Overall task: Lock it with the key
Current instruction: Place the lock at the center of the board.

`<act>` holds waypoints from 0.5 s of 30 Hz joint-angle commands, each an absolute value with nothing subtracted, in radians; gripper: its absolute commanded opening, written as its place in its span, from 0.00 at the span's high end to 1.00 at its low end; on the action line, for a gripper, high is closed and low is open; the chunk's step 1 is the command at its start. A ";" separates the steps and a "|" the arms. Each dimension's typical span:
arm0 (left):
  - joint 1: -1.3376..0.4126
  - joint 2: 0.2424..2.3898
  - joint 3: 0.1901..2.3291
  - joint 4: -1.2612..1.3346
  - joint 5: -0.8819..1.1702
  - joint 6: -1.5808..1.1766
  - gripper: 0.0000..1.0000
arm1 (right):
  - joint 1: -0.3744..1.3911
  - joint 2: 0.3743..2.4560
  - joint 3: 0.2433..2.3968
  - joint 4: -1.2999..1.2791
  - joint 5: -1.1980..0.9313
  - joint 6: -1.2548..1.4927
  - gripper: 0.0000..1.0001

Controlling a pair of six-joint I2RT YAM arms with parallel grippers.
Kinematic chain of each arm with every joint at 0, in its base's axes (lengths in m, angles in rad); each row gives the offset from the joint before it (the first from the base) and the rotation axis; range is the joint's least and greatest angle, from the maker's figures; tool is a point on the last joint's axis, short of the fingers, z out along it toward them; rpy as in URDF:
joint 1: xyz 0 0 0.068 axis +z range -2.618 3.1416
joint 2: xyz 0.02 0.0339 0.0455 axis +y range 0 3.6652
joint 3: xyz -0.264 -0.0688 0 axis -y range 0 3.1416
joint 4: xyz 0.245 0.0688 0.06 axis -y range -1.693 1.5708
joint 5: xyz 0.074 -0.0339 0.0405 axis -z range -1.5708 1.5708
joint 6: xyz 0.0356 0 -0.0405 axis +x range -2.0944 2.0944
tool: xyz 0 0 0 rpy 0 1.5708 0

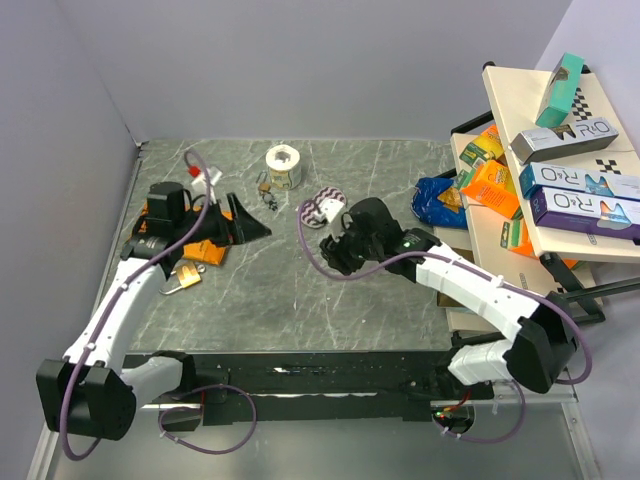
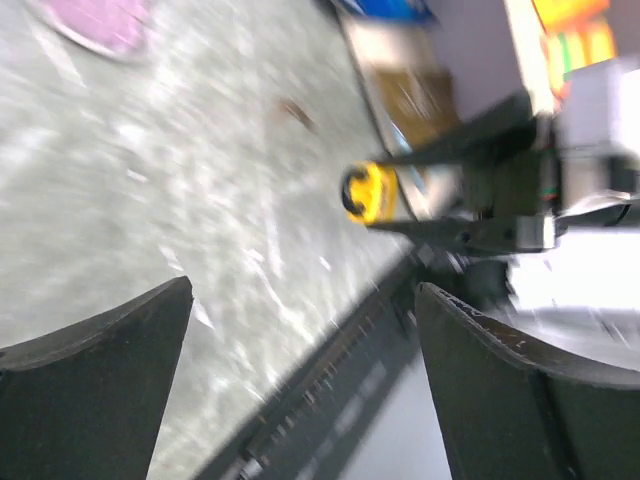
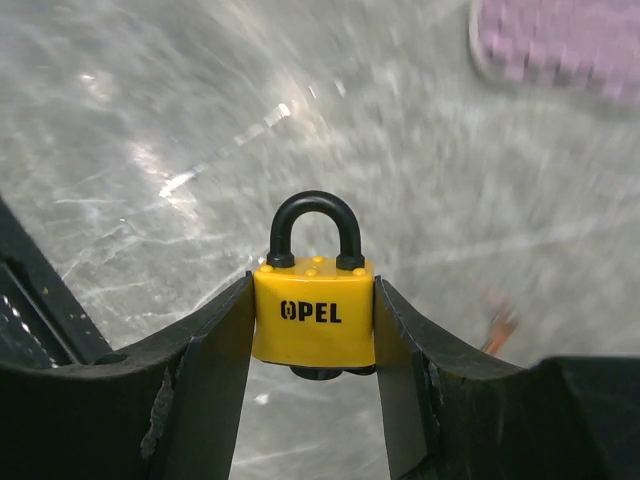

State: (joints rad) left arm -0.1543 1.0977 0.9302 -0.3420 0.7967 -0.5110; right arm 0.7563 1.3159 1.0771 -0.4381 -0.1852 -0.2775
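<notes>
My right gripper (image 3: 313, 300) is shut on a yellow padlock (image 3: 314, 320) marked OPEL and holds it by its sides above the grey table, with the black shackle (image 3: 314, 225) closed and pointing away. A black rounded part (image 3: 322, 372) sticks out under the padlock's body; I cannot tell whether it is the key. In the blurred left wrist view the padlock (image 2: 368, 192) shows ahead in the right gripper's fingers. My left gripper (image 2: 303, 290) is open with nothing between its fingers. In the top view it (image 1: 255, 222) points toward the right gripper (image 1: 335, 250), a short gap apart.
A brass padlock (image 1: 183, 278) and an orange packet (image 1: 207, 250) lie by the left arm. A tape roll (image 1: 284, 165), a small lock with keys (image 1: 267, 190) and a white-purple piece (image 1: 323, 205) sit farther back. A blue bag (image 1: 440, 200) and boxes (image 1: 580, 190) crowd the right.
</notes>
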 commanded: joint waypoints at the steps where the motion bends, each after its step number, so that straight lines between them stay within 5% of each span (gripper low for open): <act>1: -0.129 1.005 0.977 -0.265 0.541 -0.567 0.04 | 0.695 1.345 1.032 -0.350 -0.078 0.003 1.00; 6: -0.127 0.946 0.916 -0.166 0.387 -0.577 0.04 | 0.658 1.486 1.061 -0.322 0.041 0.142 1.00; 15: -0.104 0.948 0.934 -0.160 0.495 -0.492 0.04 | 0.612 1.687 1.149 -0.325 0.210 0.305 1.00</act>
State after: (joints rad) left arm -0.1089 0.9470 0.9195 -0.1917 0.4847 -0.5304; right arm 0.6273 1.6638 1.0767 -0.3874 0.1013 0.1967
